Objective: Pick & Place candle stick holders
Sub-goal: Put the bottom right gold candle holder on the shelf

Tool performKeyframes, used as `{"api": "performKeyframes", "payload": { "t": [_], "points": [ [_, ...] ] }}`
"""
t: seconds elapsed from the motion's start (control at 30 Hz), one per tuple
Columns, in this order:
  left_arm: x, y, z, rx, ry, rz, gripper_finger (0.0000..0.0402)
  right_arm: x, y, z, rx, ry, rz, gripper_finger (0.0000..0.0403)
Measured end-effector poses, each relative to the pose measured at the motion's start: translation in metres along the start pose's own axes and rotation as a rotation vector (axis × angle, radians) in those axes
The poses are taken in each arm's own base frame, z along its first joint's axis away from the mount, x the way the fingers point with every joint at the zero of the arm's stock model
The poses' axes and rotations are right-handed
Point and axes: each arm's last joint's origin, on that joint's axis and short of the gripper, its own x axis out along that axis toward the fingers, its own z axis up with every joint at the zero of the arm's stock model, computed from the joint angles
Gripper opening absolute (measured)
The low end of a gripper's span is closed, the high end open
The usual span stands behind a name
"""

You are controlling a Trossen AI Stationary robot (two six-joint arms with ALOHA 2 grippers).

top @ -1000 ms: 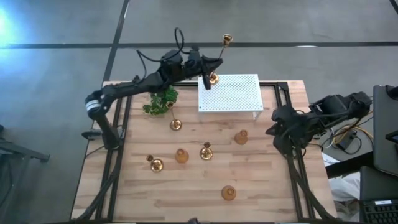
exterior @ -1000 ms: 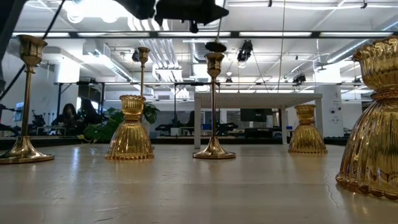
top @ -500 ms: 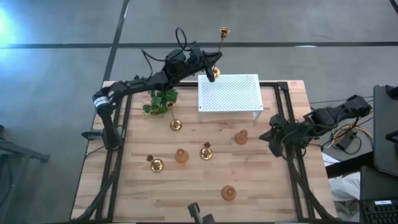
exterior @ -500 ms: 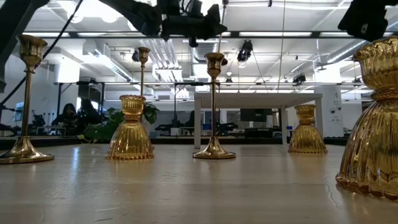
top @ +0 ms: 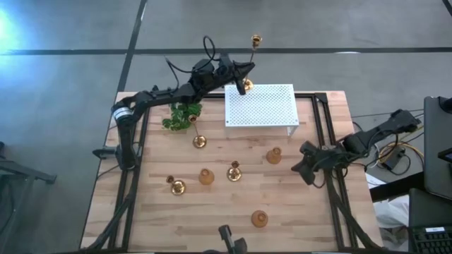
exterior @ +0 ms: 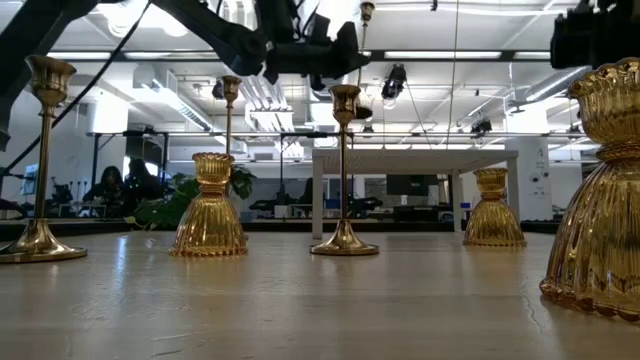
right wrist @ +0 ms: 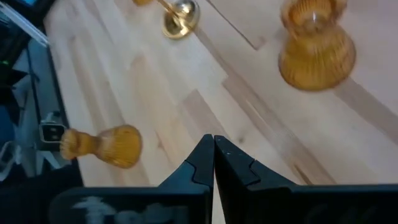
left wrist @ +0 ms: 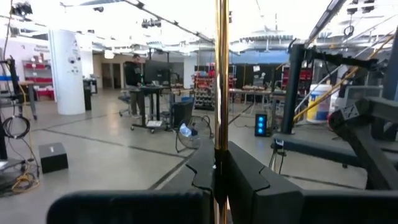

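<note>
Candlestick held upright, cup uppermost, in left claw.

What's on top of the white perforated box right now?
Nothing rests on the white perforated box. The left tool holds a tall candle stick holder at its back edge; the base is hidden.

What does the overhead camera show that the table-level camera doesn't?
Only the overhead view shows that the left pincer gripping a tall candle holder is over the white box's back edge and the right pincer is at the table's right edge. Only the table-level view shows the room and a seated person. Both show the plant and all six holders standing on the table.
</note>
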Motion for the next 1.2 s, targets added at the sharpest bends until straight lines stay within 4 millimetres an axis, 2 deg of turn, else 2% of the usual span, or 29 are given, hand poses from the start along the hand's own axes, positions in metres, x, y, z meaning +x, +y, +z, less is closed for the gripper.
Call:
{"api": "performKeyframes", "payload": {
  "t": [0.2, 0.4, 0.5, 0.63, 0.8, 1.0, 1.2],
  "points": [
    [-0.007, 0.003, -0.015, 0.003, 0.004, 0.016, 0.002, 0.012, -0.013, -0.01, 0.046, 0.03, -0.049, 0.0008],
    [-0.023, 0.022, -0.034, -0.148, -0.153, 0.051, 0.002, 0.02, -0.014, -0.012, 0.03, 0.009, 0.001, 0.0008],
    [-0.031, 0.025, -0.045, -0.175, -0.184, 0.068, 0.002, 0.024, -0.018, -0.015, 0.01, 0.003, -0.012, 0.0008],
    [-0.035, 0.024, -0.055, -0.109, -0.147, 0.081, 0.002, 0.033, -0.03, -0.023, 0.033, 0.034, -0.035, 0.0008],
    [-0.036, 0.024, -0.058, 0.024, -0.125, 0.086, 0.002, 0.044, -0.039, -0.031, 0.081, 0.074, -0.005, 0.0008],
    [-0.036, 0.024, -0.06, 0.083, -0.098, 0.076, 0.002, 0.05, -0.043, -0.035, 0.111, 0.066, 0.02, 0.0008],
    [-0.035, 0.028, -0.074, 0.112, -0.061, 0.078, 0.002, 0.05, -0.042, -0.034, 0.111, 0.062, 0.035, 0.0008]
  ]
}}
